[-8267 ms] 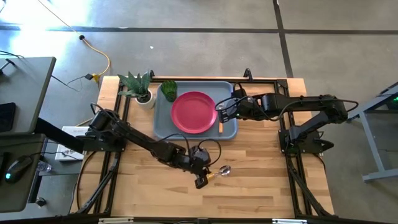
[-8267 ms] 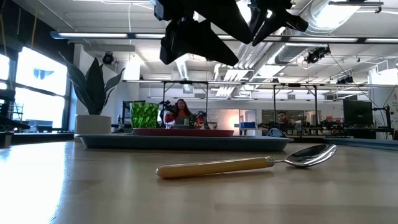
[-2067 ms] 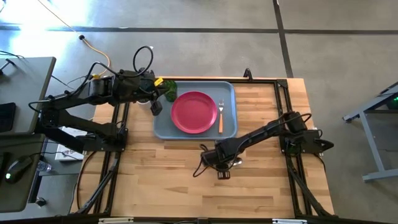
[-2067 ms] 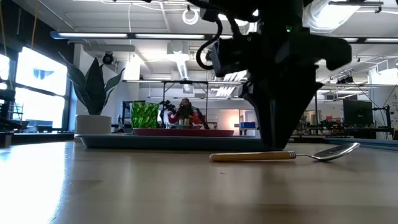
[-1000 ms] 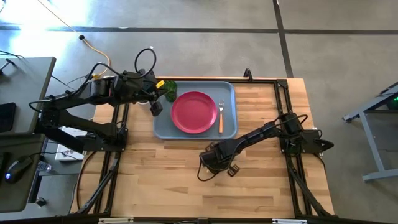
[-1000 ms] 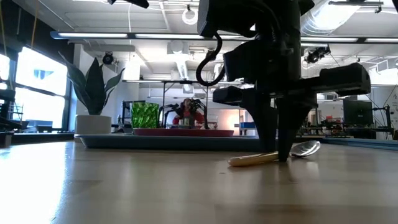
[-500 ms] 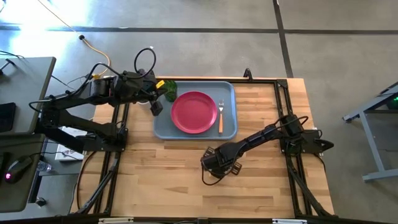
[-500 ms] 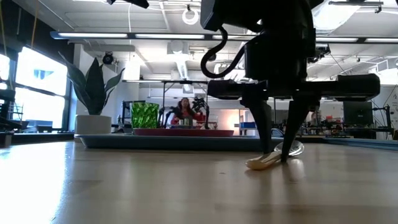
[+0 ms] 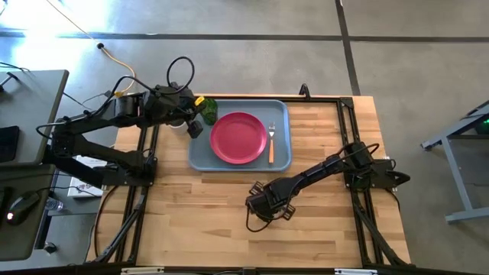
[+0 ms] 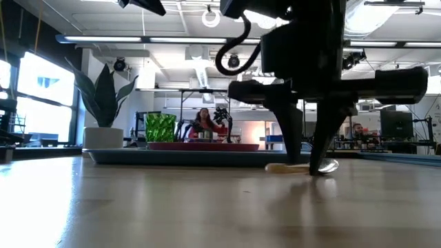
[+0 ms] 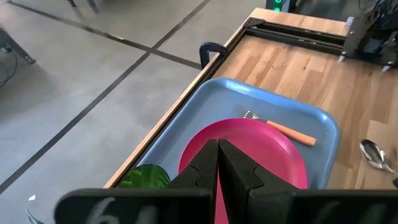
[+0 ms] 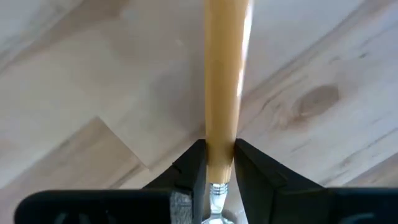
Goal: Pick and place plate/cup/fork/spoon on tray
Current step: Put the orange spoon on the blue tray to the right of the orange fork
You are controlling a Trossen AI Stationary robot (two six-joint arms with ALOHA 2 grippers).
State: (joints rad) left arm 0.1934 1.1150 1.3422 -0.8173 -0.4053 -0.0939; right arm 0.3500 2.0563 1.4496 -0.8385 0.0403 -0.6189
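The pink-red plate [image 9: 238, 137] and the orange-handled fork [image 9: 270, 143] lie in the blue-grey tray [image 9: 200, 156] at the table's far middle. The green cup [image 9: 208, 111] stands in the tray's far left corner. My left gripper [image 9: 195, 128] is shut and empty, just left of the cup and above the tray's left rim. My right gripper [image 9: 269, 205] is down at the table in front of the tray, shut on the spoon [image 10: 296, 167]. In the high view the gripper hides the spoon. My right gripper pinches the spoon's orange handle [image 12: 219, 158] between its two fingers, at the end next to the metal neck and bowl. The fingers [image 10: 293, 148] come from above, pointing down, and lie across the handle. The spoon lies about level at the table top; whether it is lifted clear I cannot tell.
A leafy plant in a white pot [image 10: 103, 120] stands at the table's far left corner, beside the tray. Bare wooden table [image 9: 321, 229] lies around my right gripper and toward the near edge. People show in the room behind the table.
My right gripper has come down toward the table's near edge and turned about over the spoon. The spoon has turned with it: its handle, which lay across the low camera's view, now slants more toward that camera.
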